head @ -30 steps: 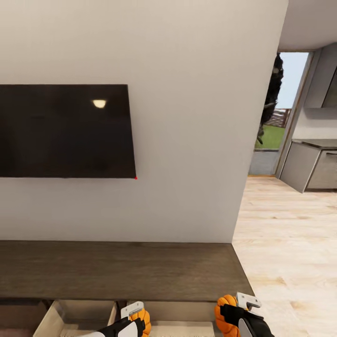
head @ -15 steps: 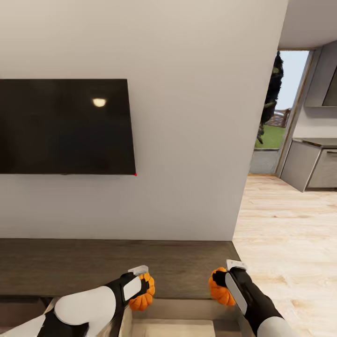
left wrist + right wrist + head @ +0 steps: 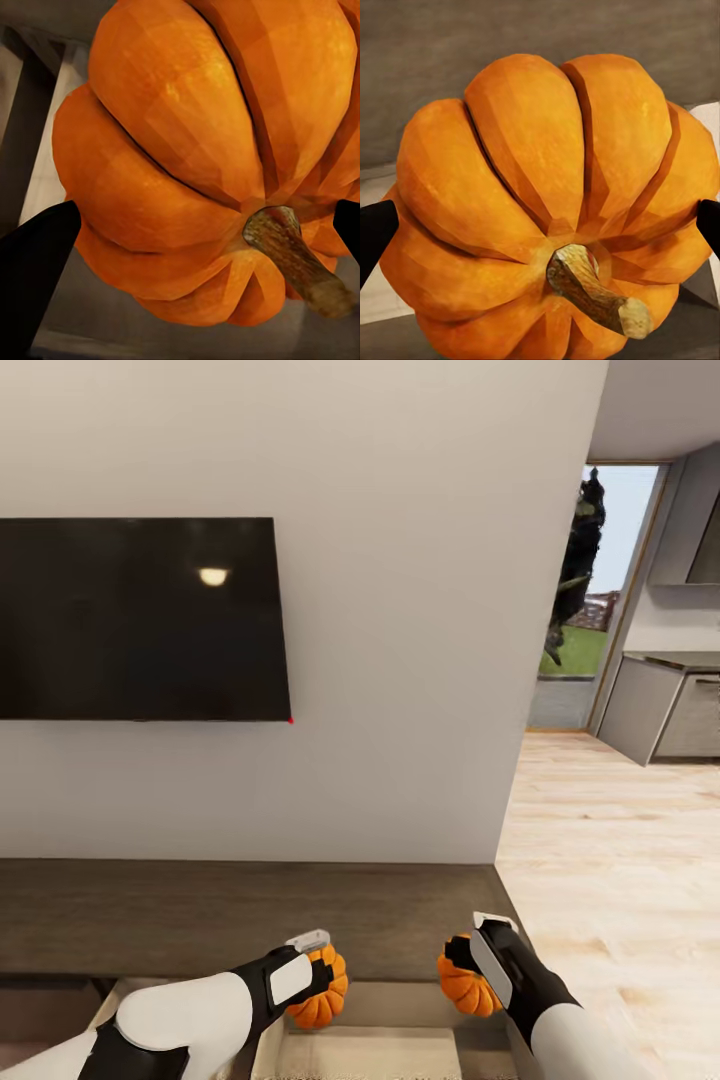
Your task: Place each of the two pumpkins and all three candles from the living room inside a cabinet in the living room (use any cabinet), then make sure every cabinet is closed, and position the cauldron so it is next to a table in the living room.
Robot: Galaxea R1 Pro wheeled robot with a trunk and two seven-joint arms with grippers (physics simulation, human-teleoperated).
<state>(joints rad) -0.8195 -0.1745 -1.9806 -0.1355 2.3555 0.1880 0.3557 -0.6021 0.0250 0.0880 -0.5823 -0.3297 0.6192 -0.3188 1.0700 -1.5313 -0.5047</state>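
1. Dark brown long wooden cabinet (image 3: 250, 920): its open pale-lined drawer (image 3: 370, 1050) lies below both sets of fingers.
2. Left gripper (image 3: 318, 968): fingers clamp a ribbed orange pumpkin (image 3: 320, 1002) over the drawer's near-left edge.
3. Right gripper (image 3: 472, 960): fingers closed on the second orange pumpkin (image 3: 464, 986), above the drawer's right part.

Each pumpkin sits between the jaws of one gripper: the left pumpkin (image 3: 318, 990) in the left gripper (image 3: 322, 972), the right pumpkin (image 3: 466, 982) in the right gripper (image 3: 468, 952). Below both jaws lies the open drawer (image 3: 365, 1050); beyond them, the cabinet (image 3: 200, 915) top, then the wall (image 3: 400, 660)
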